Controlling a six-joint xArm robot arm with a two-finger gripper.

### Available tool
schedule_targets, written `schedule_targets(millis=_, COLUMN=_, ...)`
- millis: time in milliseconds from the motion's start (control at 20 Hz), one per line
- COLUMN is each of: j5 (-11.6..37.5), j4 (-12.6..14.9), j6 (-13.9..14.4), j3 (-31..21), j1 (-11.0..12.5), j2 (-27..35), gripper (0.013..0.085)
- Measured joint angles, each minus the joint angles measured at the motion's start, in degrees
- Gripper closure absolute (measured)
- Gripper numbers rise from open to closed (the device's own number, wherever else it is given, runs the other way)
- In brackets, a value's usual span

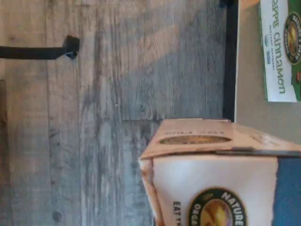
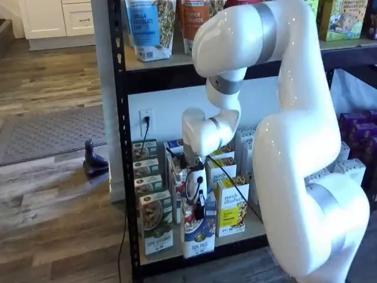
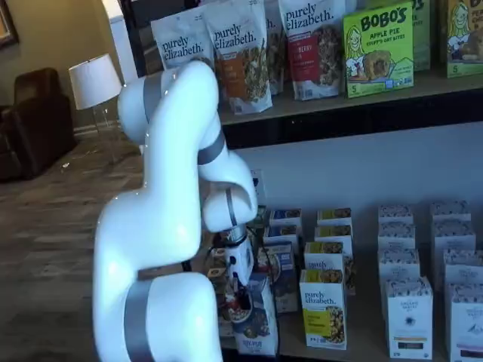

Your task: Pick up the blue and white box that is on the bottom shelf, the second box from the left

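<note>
The blue and white box (image 2: 200, 234) stands at the front edge of the bottom shelf (image 2: 254, 226), its lower end over the black front rail. It also shows in a shelf view (image 3: 260, 328). In the wrist view its open-looking top flap and white and blue front (image 1: 216, 183) fill the near part and reach out past the rail (image 1: 229, 61) over the floor. My gripper (image 2: 198, 200) hangs from the white wrist with its black fingers closed on the box's upper part; it shows in both shelf views (image 3: 238, 283).
A green-and-white box (image 2: 156, 221) stands just left of the held box and shows in the wrist view (image 1: 281, 52). A yellow box (image 2: 231, 206) stands to its right. More boxes fill the shelf behind. The upper board holds granola bags (image 3: 241, 53). A black object (image 2: 93, 160) sits on the wood floor.
</note>
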State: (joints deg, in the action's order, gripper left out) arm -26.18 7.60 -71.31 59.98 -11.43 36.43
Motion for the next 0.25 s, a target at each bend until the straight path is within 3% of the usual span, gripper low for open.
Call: schedule_targets(millis=250, j5=-0.02, j4=0.33, j6=1.46, j3=-3.28, j1=-1.18, j2=-3.73, gripper=0.0490)
